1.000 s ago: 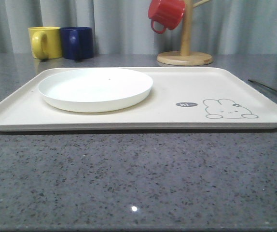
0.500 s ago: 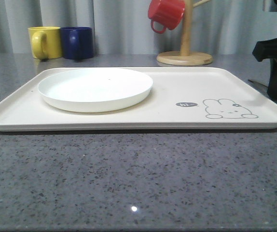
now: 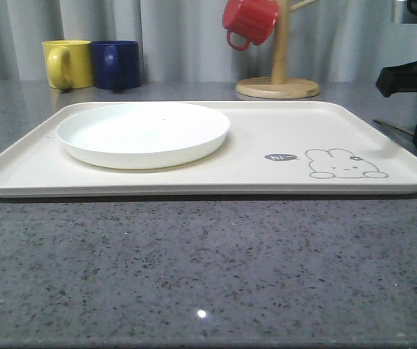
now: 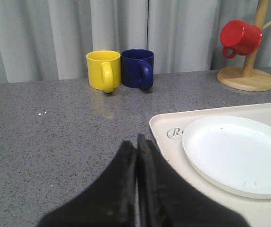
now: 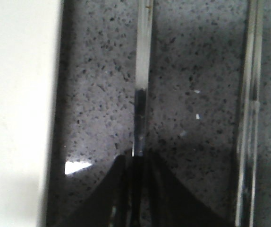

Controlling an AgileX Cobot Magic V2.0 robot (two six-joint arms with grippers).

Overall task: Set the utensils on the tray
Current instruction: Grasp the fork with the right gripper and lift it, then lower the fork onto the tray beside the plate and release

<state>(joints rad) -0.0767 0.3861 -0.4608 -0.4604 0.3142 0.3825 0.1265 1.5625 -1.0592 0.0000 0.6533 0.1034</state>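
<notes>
Your right end effector (image 5: 136, 163) is reaching down to the grey speckled counter (image 3: 208, 269), just beyond the tray's right-hand edge. In the right wrist view its two dark fingers are closing around the near end of a slim silver utensil (image 5: 142, 56), but it is not yet clenched on that piece. The utensil is lying flat on the counter and stretching straight away from the fingertips. You cannot tell from the visible shaft whether it is the fork, the spoon or the flat straight piece. A second silver utensil (image 5: 249, 104) is lying parallel to it on the counter, on the far side of the end effector from the tray and untouched.

The cream tray (image 3: 383, 138) is sitting just beside the right end effector, on the side opposite the second utensil; its pale rim (image 5: 27, 94) is running alongside the first piece without touching it. A round white plate (image 3: 143, 133) is resting on the tray's far half, well apart from this end effector.

Your left end effector (image 4: 136, 146) is hovering over bare counter with its fingers closed flat against each other, holding nothing. The tray's corner is lying just beside it, and a yellow mug (image 4: 103, 69) and a blue mug (image 4: 138, 68) are standing well ahead of it.
</notes>
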